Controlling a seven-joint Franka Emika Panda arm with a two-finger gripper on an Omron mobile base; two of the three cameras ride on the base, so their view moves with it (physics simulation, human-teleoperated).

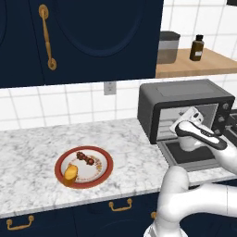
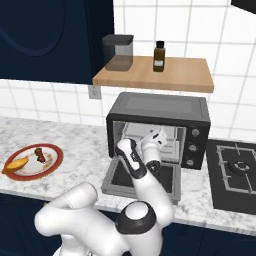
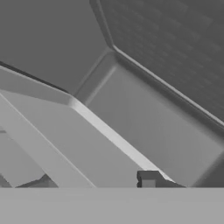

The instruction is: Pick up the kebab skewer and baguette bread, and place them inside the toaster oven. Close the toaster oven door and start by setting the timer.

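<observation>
The toaster oven (image 1: 185, 109) sits on the right of the marble counter (image 1: 32, 152), and its toaster oven door (image 2: 142, 181) lies flat open toward the near edge. The gripper (image 2: 158, 136) is up at the oven's mouth; whether its fingers are apart or together, I cannot tell. Over on the left, the red-rimmed plate (image 1: 105, 172) carries both foods. The baguette bread (image 1: 70, 172) sits on the plate's near-left side, its long axis running roughly near to far. The kebab skewer (image 1: 85, 158) lies at the plate's far side, running left to right, just apart from the bread. The right base view adds a stovetop (image 2: 235, 172) to the oven's right. On the wooden shelf (image 2: 155, 75) above stand a dark canister (image 2: 118, 52) and a brown bottle (image 2: 159, 56). The hand view looks along grey oven walls and a rail.
</observation>
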